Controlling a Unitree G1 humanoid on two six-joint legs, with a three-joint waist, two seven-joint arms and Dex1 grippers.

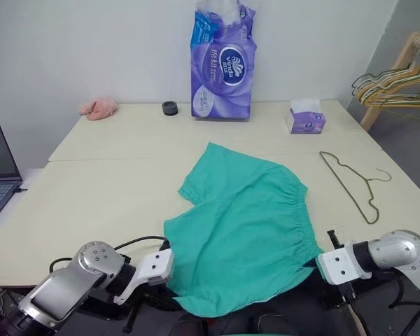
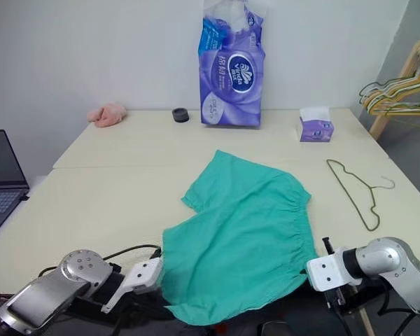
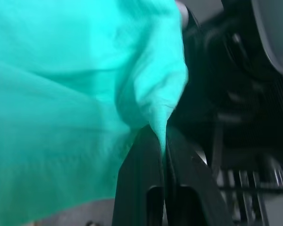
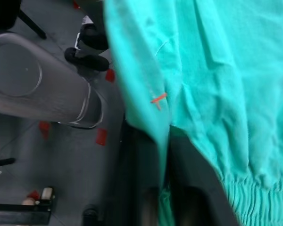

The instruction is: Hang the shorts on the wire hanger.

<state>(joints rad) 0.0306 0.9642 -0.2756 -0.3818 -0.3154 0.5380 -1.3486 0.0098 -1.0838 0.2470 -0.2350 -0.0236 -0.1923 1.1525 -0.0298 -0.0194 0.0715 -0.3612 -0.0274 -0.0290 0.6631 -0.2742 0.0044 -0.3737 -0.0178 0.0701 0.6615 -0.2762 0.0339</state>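
Teal shorts [image 1: 245, 231] lie spread on the table [image 1: 98, 189], near edge hanging off the front. Left gripper [image 3: 163, 141] pinches a fold of one near corner, right gripper [image 4: 164, 141] nips the other, fingers narrow on cloth. Wire hanger [image 1: 350, 183] lies flat just right of the shorts, apart from them.

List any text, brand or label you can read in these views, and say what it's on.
Purple tissue pack: a round white logo and some white characters, too small and blurred to read.
Small purple tissue box: printed label, too small to read.
Shorts, wire hanger: no text seen.
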